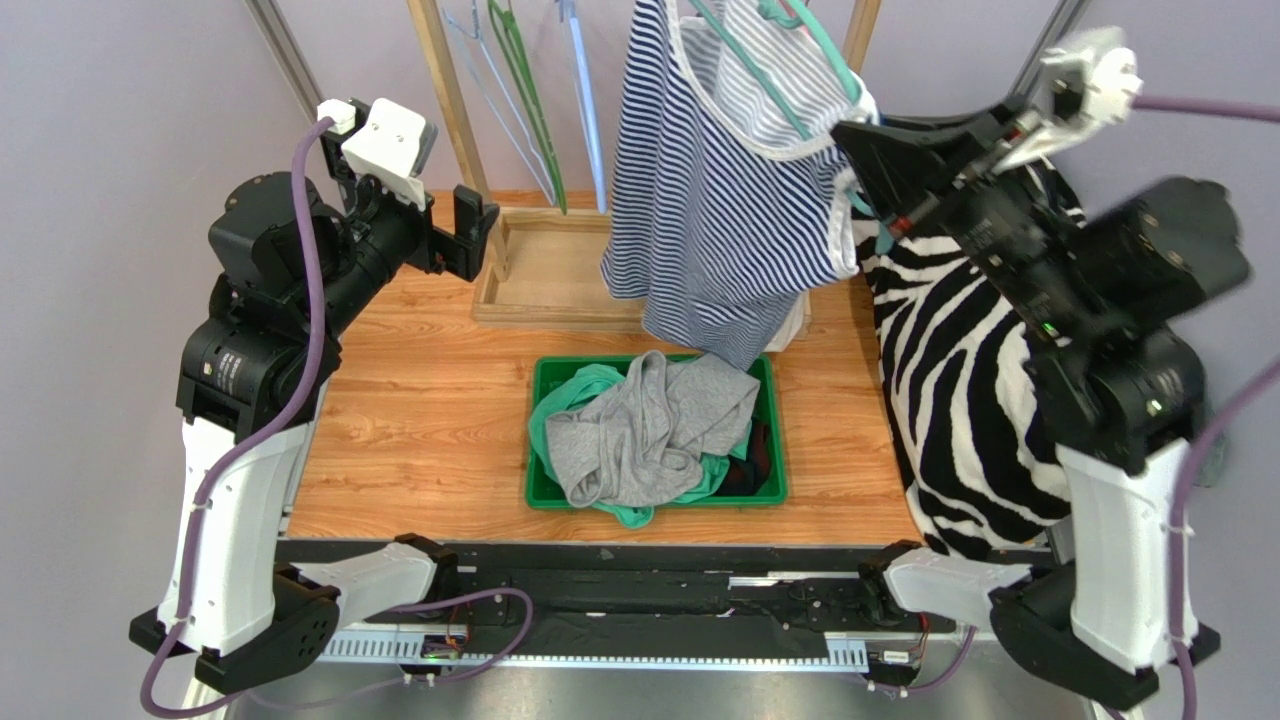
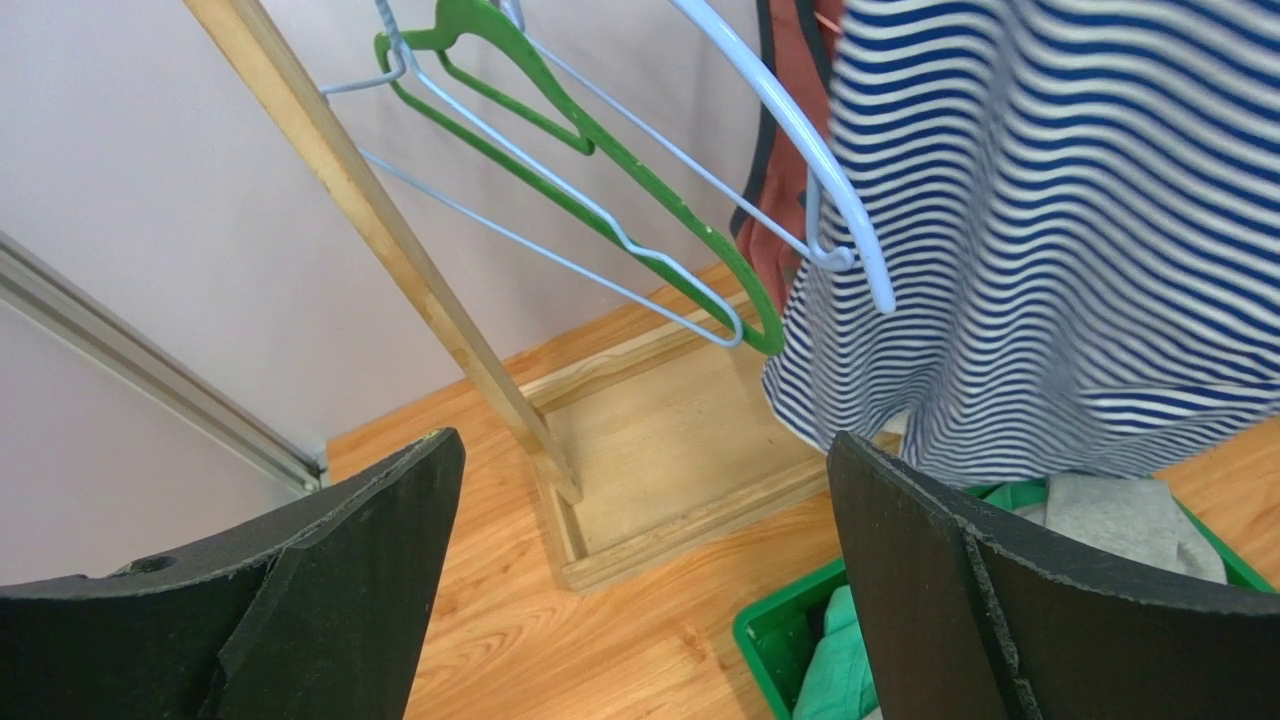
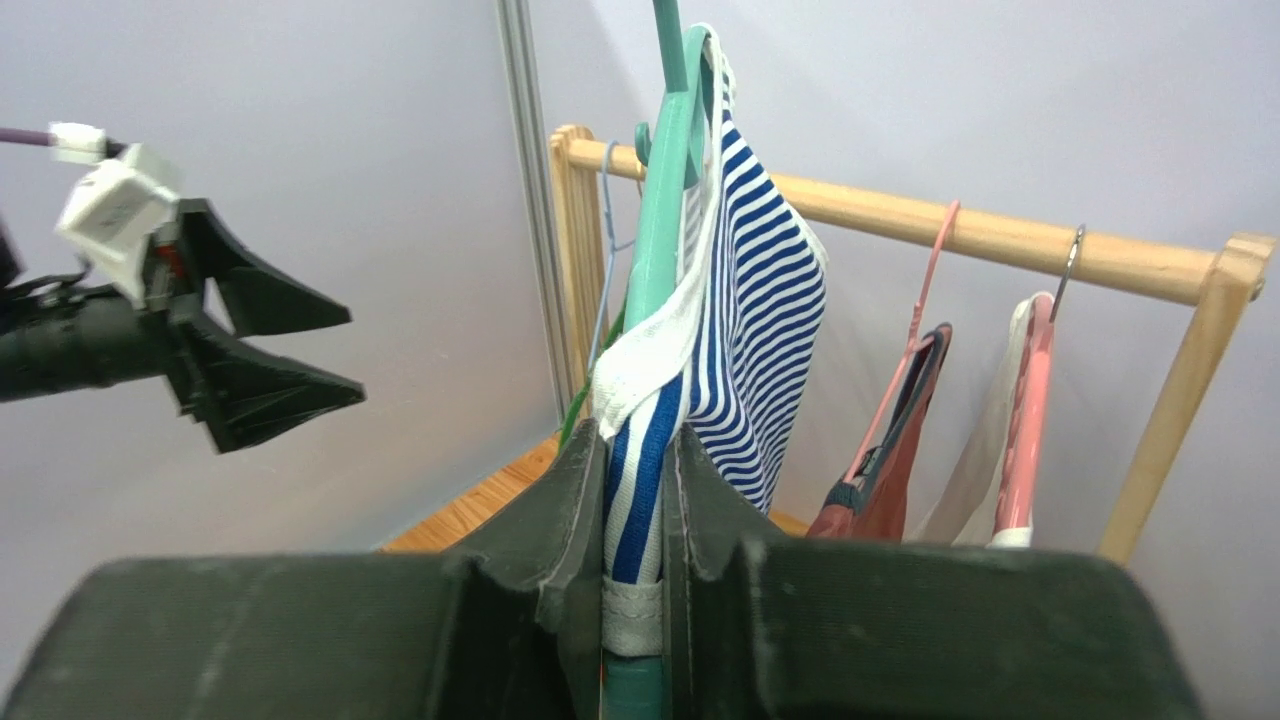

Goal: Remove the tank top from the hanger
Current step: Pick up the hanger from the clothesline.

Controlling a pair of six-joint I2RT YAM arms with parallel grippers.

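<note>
Right hand (image 3: 634, 468): narrow, pinched on the tank top (image 1: 706, 180) at its white-bound edge. Teal hanger (image 3: 661, 225) runs up from between my fingers, the top draped over it. Cloth is navy-and-white striped with white binding, hanging loose below and to the left of this hand. Left hand (image 2: 643, 450): wide, holding nothing, with the top up to its right

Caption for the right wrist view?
Right gripper shut on striped tank top at its teal hanger; left gripper open beyond.
</note>
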